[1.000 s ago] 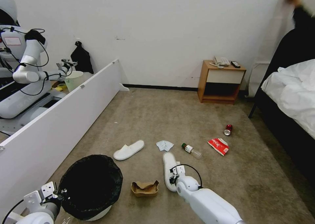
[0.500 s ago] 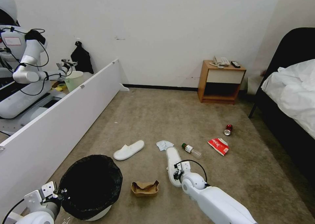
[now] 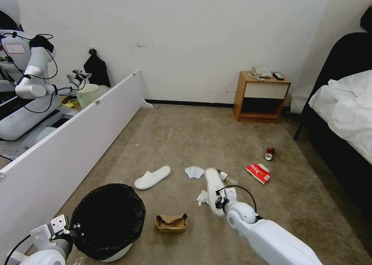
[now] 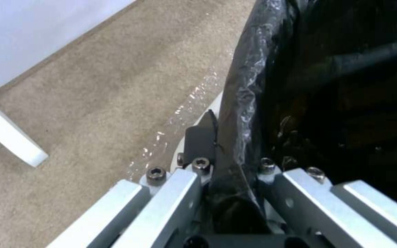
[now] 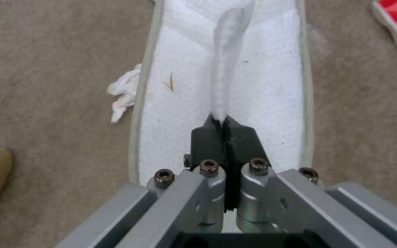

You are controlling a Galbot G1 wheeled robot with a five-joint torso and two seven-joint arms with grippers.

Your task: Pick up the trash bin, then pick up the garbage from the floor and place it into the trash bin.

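The trash bin [image 3: 106, 218], white with a black bag over its rim, stands at the lower left. My left gripper [image 3: 71, 230] is shut on its rim; the left wrist view shows the bag [image 4: 336, 86] pinched in that gripper [image 4: 221, 137]. My right gripper [image 3: 219, 199] is shut on the sole of a white slipper [image 3: 212, 183]; the right wrist view shows the gripper [image 5: 224, 124] over the slipper's sole [image 5: 263, 89]. On the carpet lie a second slipper [image 3: 152, 177], a folded tissue [image 3: 194, 172], a crumpled tissue [image 3: 202, 198], a cardboard scrap [image 3: 171, 222], a bottle [image 3: 226, 176] partly behind the held slipper, a red packet [image 3: 258, 172] and a red can [image 3: 269, 153].
A long white board [image 3: 77, 141] runs along the left, with another robot [image 3: 27, 86] and a pale green bin [image 3: 87, 94] behind it. A wooden nightstand [image 3: 261, 96] stands at the back wall. A bed [image 3: 345, 113] fills the right side.
My right gripper has carried the slipper to the right and farther away. A crumpled tissue that lay under it now shows, and the slipper now hides part of the bottle. The left gripper and bin stayed put.
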